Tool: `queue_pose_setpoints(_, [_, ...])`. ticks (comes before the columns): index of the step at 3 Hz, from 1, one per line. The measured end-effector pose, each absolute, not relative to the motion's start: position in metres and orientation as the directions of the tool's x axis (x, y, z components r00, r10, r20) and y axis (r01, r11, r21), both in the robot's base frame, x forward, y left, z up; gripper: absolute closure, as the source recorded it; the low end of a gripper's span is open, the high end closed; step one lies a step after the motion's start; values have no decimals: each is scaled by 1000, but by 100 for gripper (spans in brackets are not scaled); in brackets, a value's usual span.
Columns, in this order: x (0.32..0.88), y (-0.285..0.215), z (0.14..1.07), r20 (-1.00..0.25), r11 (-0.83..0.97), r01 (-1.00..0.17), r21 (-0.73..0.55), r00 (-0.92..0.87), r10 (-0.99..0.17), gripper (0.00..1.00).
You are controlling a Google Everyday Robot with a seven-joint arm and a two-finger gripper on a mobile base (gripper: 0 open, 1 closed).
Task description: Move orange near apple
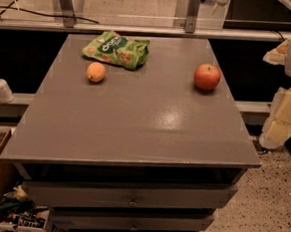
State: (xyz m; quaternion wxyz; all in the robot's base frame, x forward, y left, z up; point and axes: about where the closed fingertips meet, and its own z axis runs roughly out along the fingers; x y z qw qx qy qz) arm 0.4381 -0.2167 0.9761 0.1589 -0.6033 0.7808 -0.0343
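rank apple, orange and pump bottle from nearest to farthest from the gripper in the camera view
The gripper is at the right edge, off the table's right side.
1. apple, right side of the tabletop
2. orange, left side of the tabletop
3. pump bottle, on the ledge beyond the table's left edge

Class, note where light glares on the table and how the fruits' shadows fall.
Camera view: soft glare on the table right of centre, nearer than the apple; orange and apple cast small dark shadows at their bases; the gripper hangs pale at the right edge.
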Motion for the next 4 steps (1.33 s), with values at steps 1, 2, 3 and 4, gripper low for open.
queue_pose_setpoints(1, [438, -217, 976, -207, 270, -931, -246, -221, -953, 0])
queue_pose_setpoints(2, [435, -210, 968, -261, 289, -926, -242, -225, -939, 0])
queue_pose_setpoints(3, [425, -195, 954, -339, 321, -923, -212, -238, -910, 0])
queue_pose_setpoints(4, [421, -174, 938, -427, 352, -921, -166, -255, -868, 0])
